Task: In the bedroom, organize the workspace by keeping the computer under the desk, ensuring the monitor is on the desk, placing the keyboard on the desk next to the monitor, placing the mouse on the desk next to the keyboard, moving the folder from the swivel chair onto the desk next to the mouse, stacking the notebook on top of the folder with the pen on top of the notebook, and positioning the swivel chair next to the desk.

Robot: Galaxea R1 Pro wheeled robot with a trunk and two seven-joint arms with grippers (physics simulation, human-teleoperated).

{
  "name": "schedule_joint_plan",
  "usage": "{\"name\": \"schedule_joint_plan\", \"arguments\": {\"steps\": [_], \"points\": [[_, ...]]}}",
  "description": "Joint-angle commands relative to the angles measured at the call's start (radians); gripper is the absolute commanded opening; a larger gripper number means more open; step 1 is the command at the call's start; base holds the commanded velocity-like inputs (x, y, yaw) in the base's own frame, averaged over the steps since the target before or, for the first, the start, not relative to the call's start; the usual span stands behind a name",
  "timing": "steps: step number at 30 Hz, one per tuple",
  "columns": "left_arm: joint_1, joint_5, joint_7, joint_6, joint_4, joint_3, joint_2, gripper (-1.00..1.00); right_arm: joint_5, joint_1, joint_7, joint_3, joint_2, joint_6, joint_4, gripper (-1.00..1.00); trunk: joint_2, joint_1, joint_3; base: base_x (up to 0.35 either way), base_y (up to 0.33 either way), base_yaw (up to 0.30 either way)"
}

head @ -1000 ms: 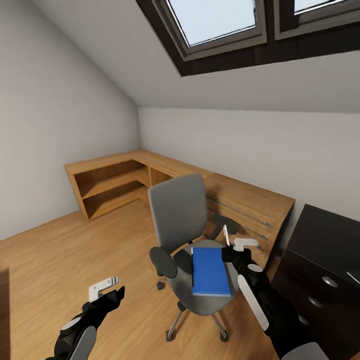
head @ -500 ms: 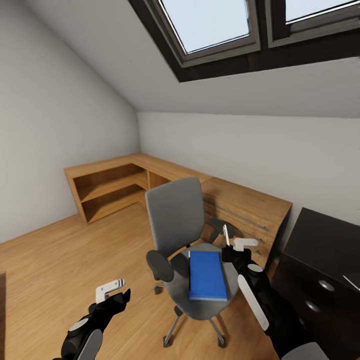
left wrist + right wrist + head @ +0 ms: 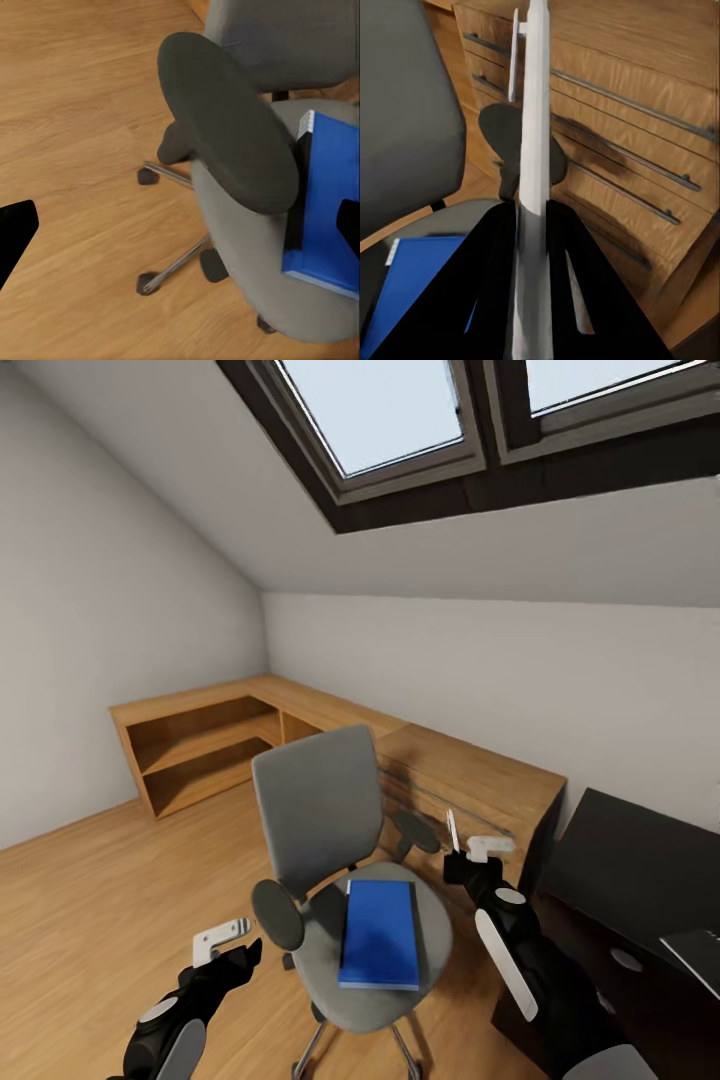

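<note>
Attic bedroom, sloped ceiling, skylights (image 3: 400, 410) overhead. We stand over the swivel chair (image 3: 330, 840), which faces us on the wooden floor (image 3: 90, 880), grey back upright, black armrests out to either side, silver star base and casters partly visible below the seat.

The folder (image 3: 380, 932) lies flat on the chair seat, bright blue, long side running front to back, its near end close to the front edge of the seat. In the left wrist view the folder (image 3: 330, 210) sits just behind the near armrest (image 3: 225, 135), with a pale edge of pages showing at one corner.

Our left tool (image 3: 222, 945) hovers low over the floor, beside the chair's armrest and apart from it; its fingertips stand far apart at the two edges of the wrist view, so it is released and grasps nothing.

Our right tool (image 3: 462, 850) is raised beside the chair's other armrest. It is clenched on the pen (image 3: 534, 150), a thin white stick pointing up from between the dark fingers (the grip reads clearly from the wrist camera).

Behind the chair runs a light wooden cabinet (image 3: 470, 780) with long drawer handles, continuing into open shelves (image 3: 200, 745) along the walls. At the right, the black tabletop (image 3: 640, 850) with its knobbed drawer unit (image 3: 620, 970); a dark flat object lies at its near right corner, too cropped for us to identify.
</note>
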Motion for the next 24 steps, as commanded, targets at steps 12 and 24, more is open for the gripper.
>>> {"name": "schedule_joint_plan", "arguments": {"steps": [12,24], "points": [[-0.001,-0.005,0.011,0.002,-0.003,-0.014,0.001,1.0,-0.012,-0.001,-0.01,0.002,-0.002,0.003,-0.003,-1.0,0.041,-0.023,0.031,0.019,-0.055,0.0],[-0.001,-0.015,0.013,0.002,-0.003,-0.018,0.001,1.0,-0.012,-0.001,-0.01,0.001,-0.003,0.004,-0.004,-1.0,0.125,-0.069,0.069,0.0,0.0,-0.026]]}}
